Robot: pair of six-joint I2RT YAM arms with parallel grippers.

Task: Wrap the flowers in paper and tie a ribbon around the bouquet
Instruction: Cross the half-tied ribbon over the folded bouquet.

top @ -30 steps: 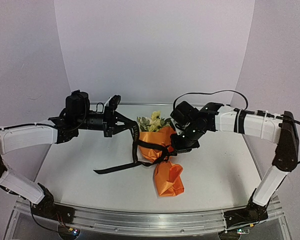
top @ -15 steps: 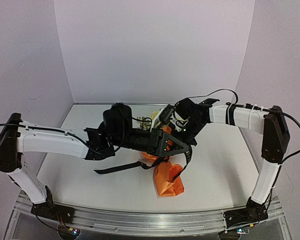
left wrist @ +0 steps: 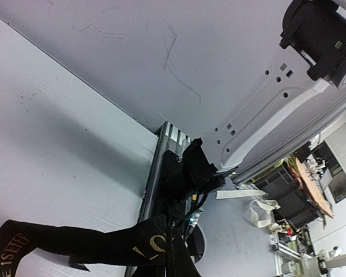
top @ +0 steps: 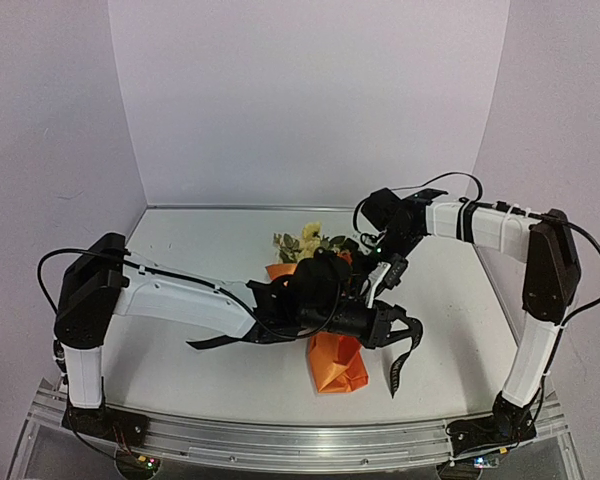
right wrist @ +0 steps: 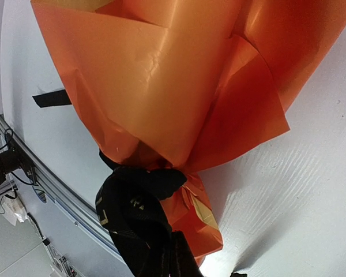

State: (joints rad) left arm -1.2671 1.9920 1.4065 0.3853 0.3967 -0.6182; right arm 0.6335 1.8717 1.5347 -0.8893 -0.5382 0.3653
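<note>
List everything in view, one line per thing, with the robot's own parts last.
flowers: one bunch, pale yellow with green leaves, at the paper's far, wide end
paper: one wrap, orange, mid-table around the flowers
ribbon: one, black with light lettering, cinched round the paper's narrow part, one tail on the table to the left
table: one, white, under everything
rail: one, silver, near edge
left gripper: one, black, shut on the ribbon
right gripper: one, black, shut on the ribbon

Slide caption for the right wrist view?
Black ribbon wrapped around the narrow neck of the orange bouquet on the table.
</note>
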